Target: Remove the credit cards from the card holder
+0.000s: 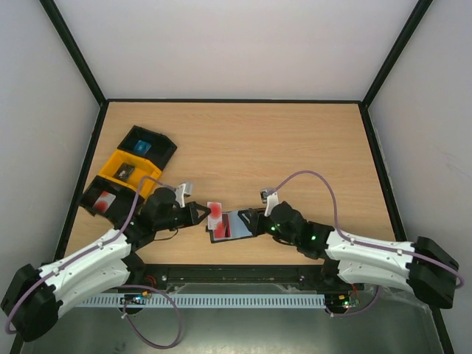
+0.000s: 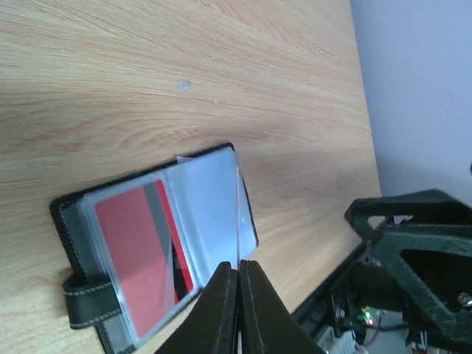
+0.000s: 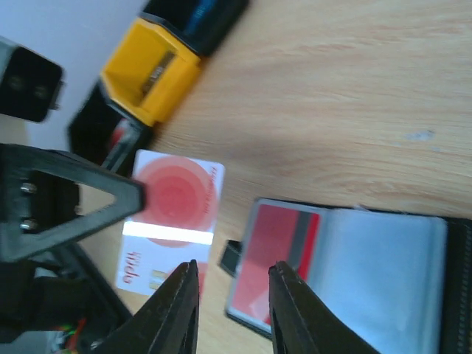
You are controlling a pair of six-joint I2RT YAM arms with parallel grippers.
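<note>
The card holder lies open on the table between the two arms. Its black rim and clear sleeves show in the left wrist view, with a red credit card still inside one sleeve. My left gripper is shut on a white credit card with red circles, held just left of the holder and seen edge-on from its own wrist. My right gripper hovers open over the holder's right end with nothing between its fingers.
At the back left stand three open trays: a black one holding a blue card, a yellow one holding a dark card, and a black one holding a red card. The table's near edge runs close to the grippers.
</note>
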